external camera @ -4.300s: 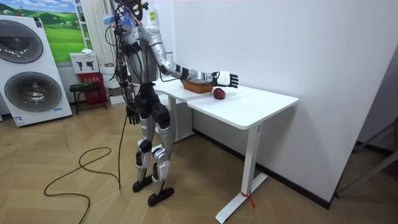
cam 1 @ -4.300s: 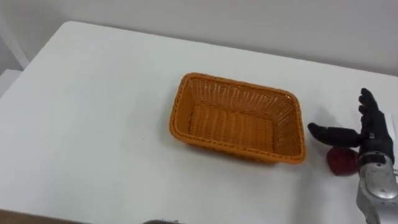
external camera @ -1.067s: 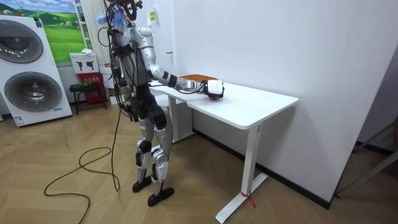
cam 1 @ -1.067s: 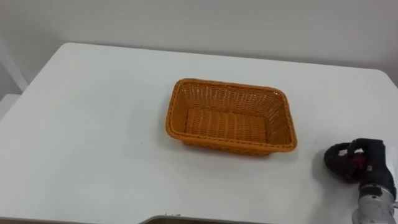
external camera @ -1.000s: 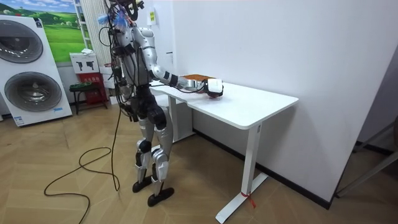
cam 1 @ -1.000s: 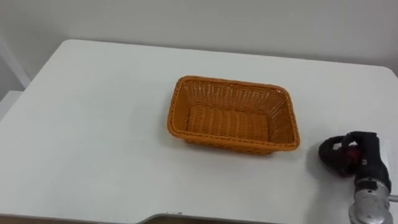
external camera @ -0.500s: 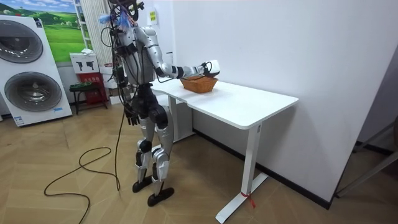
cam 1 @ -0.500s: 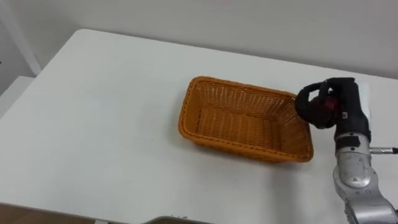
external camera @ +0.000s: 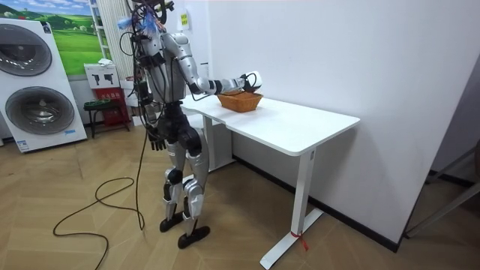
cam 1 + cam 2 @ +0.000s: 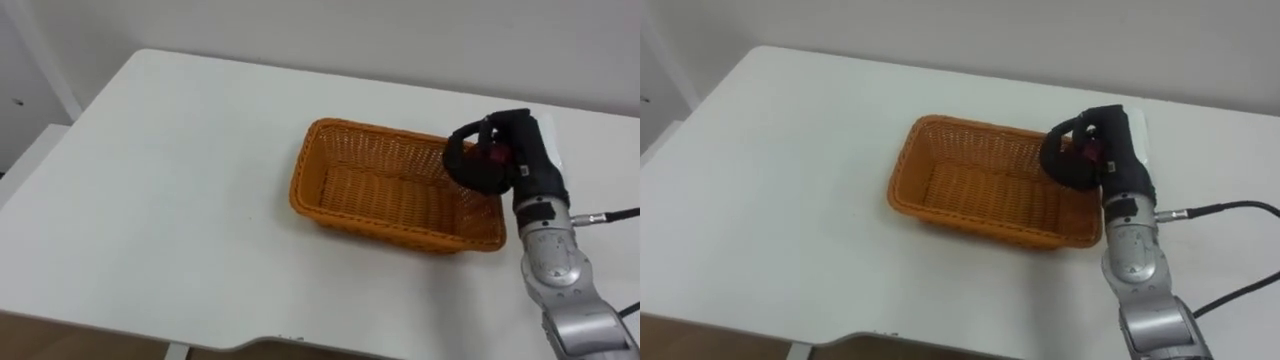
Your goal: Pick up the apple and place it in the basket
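My right hand (image 10: 503,160) is shut on a dark red apple (image 10: 493,155), its dark fingers curled round the fruit so that little red shows. Hand and apple hover over the right end of the orange wicker basket (image 10: 330,215), which has nothing in it. In the right eye view the same hand (image 10: 1102,150) holds the apple (image 10: 1091,151) above the basket's (image 10: 940,222) right rim. The room view has me standing at the table's long front side, right hand (image 9: 251,79) raised over the basket (image 9: 240,101), left hand (image 9: 155,140) hanging by my hip.
The basket rests on a white table (image 10: 160,200) set against a white wall, with wide bare surface to its left and front. Washing machines (image 9: 37,82) stand behind me in the room view.
My right hand, shut on the apple, has risen from the tabletop right of the basket and moved left, over the basket's right end. The eye views have shifted a little.
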{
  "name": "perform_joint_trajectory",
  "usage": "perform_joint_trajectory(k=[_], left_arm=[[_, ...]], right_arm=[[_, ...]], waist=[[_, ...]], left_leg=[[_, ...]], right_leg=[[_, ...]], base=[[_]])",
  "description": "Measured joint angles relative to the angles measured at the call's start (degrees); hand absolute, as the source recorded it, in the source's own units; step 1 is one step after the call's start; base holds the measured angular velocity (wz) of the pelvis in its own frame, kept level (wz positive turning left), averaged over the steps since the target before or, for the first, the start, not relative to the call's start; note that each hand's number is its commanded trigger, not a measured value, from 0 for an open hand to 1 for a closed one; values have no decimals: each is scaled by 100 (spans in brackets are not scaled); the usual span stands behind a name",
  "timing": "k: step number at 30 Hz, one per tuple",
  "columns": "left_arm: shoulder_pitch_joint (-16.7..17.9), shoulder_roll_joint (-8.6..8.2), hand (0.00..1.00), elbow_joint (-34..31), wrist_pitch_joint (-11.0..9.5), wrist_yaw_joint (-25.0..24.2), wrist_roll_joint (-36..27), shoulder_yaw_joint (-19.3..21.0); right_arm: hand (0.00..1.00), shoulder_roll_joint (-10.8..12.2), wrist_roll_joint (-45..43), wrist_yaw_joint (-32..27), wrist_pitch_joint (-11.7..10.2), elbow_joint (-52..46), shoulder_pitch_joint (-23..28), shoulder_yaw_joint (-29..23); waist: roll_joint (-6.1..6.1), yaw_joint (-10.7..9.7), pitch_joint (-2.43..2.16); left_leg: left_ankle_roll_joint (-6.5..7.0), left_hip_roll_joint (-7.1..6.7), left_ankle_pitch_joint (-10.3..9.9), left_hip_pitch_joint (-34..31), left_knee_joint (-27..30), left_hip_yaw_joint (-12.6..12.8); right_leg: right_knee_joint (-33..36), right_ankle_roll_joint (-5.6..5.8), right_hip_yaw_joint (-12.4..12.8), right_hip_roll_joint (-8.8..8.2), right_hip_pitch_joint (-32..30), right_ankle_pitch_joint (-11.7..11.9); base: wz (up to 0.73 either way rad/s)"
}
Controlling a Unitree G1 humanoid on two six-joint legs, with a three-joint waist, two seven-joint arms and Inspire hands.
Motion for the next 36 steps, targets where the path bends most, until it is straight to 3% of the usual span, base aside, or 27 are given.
perform_joint_trajectory(k=[7, 15, 21, 30, 36], left_arm=[[-14, -7, 0, -1, -2, 0, 0, -120], [-118, -7, 0, -1, -3, -12, 3, -214], [-119, -8, 0, -1, -19, -59, 4, -214], [-107, -7, 0, 0, -43, -54, 125, -203], [-20, -3, 0, -81, -38, -7, 124, -195]], right_arm=[[0, 0, -36, 190, 0, -116, -98, 159], [0, -2, -31, 355, 0, -109, -98, 417], [0, -3, -31, 416, -2, -109, -97, 455], [0, -21, 43, 403, -24, -110, -97, 439], [0, -27, 225, 220, -25, -117, -86, 373]], waist=[[-54, 55, -29], [-19, 243, 21], [-11, 265, 24], [-89, 221, -37], [-115, 100, -45]], left_leg=[[-1, -10, 3, 7, 54, -121], [-1, -7, 3, 6, 48, -165], [-3, -12, 4, -24, 47, -167], [-8, -11, 8, 20, 46, -181], [-8, -12, 8, 57, 69, -196]], right_leg=[[-9, 0, -111, -6, 50, 0], [-33, 0, -108, -1, 73, 0], [-105, 0, -110, 0, 82, 0], [-109, 0, -102, 5, 133, 0], [-115, 0, -84, 1, 188, 0]], base=[[8], [3], [0], [0], [3]])
